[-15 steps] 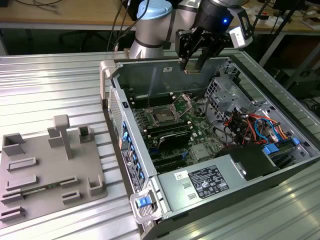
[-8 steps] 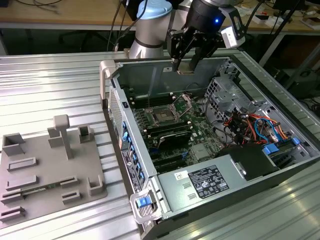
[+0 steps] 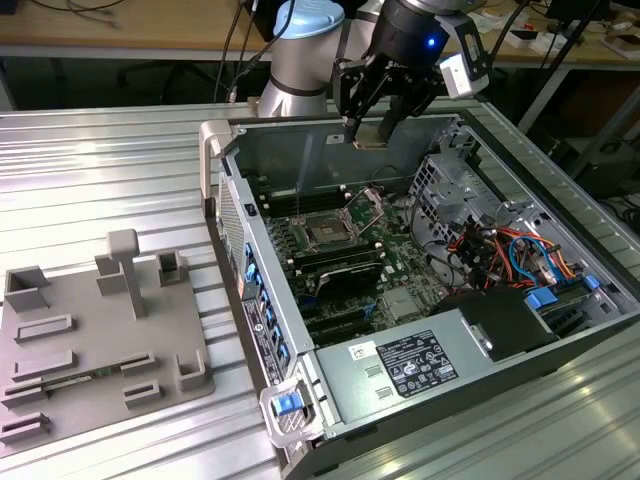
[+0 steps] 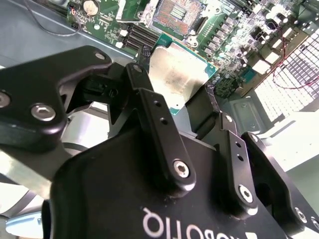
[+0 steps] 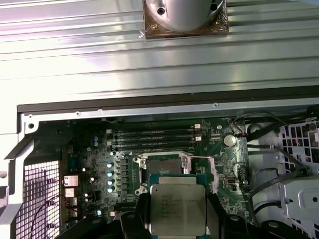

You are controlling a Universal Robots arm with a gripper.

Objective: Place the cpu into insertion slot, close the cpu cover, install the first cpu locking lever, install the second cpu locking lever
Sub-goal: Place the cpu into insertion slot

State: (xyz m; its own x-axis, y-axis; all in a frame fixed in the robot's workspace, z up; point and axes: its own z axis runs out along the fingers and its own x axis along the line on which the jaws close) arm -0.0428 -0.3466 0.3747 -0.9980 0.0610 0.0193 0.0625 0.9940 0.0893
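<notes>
Status: the black two-fingered hand is clamped on the small flat square cpu with its dull silver-grey metal top, one finger against each of two opposite edges. In the exterior view the hand hangs over the open grey metal computer case, with the cpu well above the green circuit board. In the first wrist view the cpu sits near the small square silver-rimmed insertion slot but apart from it.

Progress (judged): none of the four steps is complete.
- The slot's dark centre is bare, so the cpu is not yet placed.
- The thin silver windowed cpu cover stands tilted up at the slot's edge, not closed.
- The locking levers are too fine to make out, so they are presumed undone.

Count:
- cpu: 1
- insertion slot: 1
- cpu cover: 1
- hand: 1, on one arm
- computer case: 1
- grey labelled power-supply box: 1
- grey moulded fixture plate: 1, on the ribbed metal tabletop at the exterior view's left, well apart from the case
</notes>
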